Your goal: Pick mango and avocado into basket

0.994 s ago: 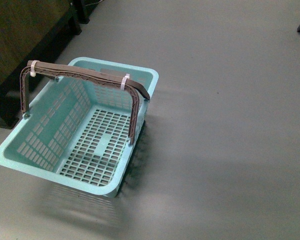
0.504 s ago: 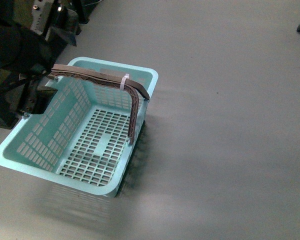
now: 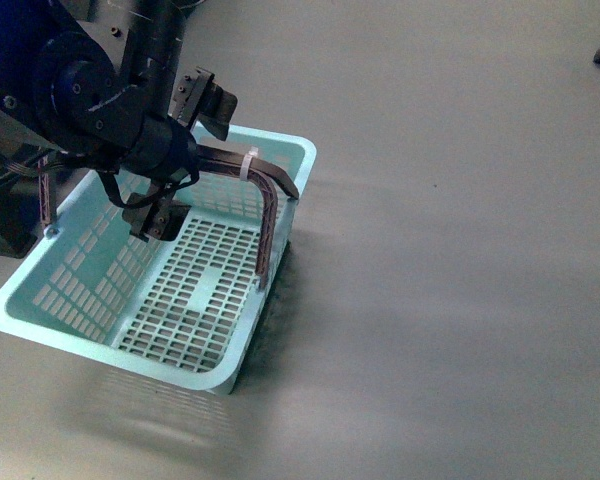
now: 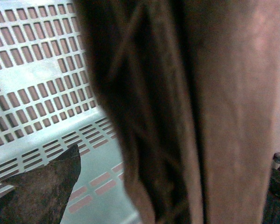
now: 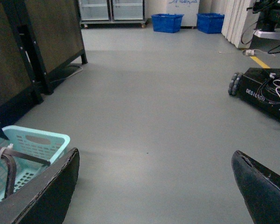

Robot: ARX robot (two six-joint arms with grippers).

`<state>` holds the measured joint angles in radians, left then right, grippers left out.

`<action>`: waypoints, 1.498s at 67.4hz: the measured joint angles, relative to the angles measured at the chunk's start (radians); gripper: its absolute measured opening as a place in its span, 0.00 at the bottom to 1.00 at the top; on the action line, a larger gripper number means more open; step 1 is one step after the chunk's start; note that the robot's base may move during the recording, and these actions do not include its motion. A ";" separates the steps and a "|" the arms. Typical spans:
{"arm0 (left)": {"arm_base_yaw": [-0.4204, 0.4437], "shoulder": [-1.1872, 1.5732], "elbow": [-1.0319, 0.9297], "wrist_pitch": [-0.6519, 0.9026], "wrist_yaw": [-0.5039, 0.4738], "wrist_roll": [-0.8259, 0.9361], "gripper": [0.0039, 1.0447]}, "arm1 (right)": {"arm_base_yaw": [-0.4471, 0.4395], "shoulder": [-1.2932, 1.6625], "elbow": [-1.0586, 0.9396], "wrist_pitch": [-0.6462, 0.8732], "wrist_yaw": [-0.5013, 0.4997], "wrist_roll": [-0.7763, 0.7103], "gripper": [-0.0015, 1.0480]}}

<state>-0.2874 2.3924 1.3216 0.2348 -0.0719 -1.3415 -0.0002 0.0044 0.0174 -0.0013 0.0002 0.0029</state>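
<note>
The teal basket [image 3: 82, 262] sits on the grey floor, its brown handles [image 3: 268, 215] raised and tied with a white zip tie [image 3: 250, 160]. My left gripper [image 3: 186, 160] hangs open over the basket's far side, one finger on each side of the handle bar. In the left wrist view the handle [image 4: 177, 112] fills the middle, blurred, between the gripper's [image 4: 158, 191] fingertips [image 4: 37, 196], in front of the slotted wall [image 4: 37, 70]. My right gripper [image 5: 154, 196] is open above bare floor, the basket [image 5: 32, 140] off to one side. Mango and avocado are out of view.
A dark wooden cabinet [image 5: 18, 51] on black legs stands behind the basket. A black wheeled machine with cables [image 5: 266, 88] sits on the floor to the right. Blue bins [image 5: 167, 22] stand far back by the wall.
My left arm has swung in from the left and now hangs over the basket's far side, astride the handle. The basket itself has barely shifted.
</note>
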 joint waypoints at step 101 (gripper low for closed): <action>0.084 -0.874 -0.582 -0.019 -0.044 -0.217 0.13 | 0.000 0.000 0.000 0.000 0.000 0.000 0.92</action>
<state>-0.2035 1.5185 0.7399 0.2153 -0.1158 -1.5585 -0.0002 0.0044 0.0174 -0.0013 -0.0002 0.0029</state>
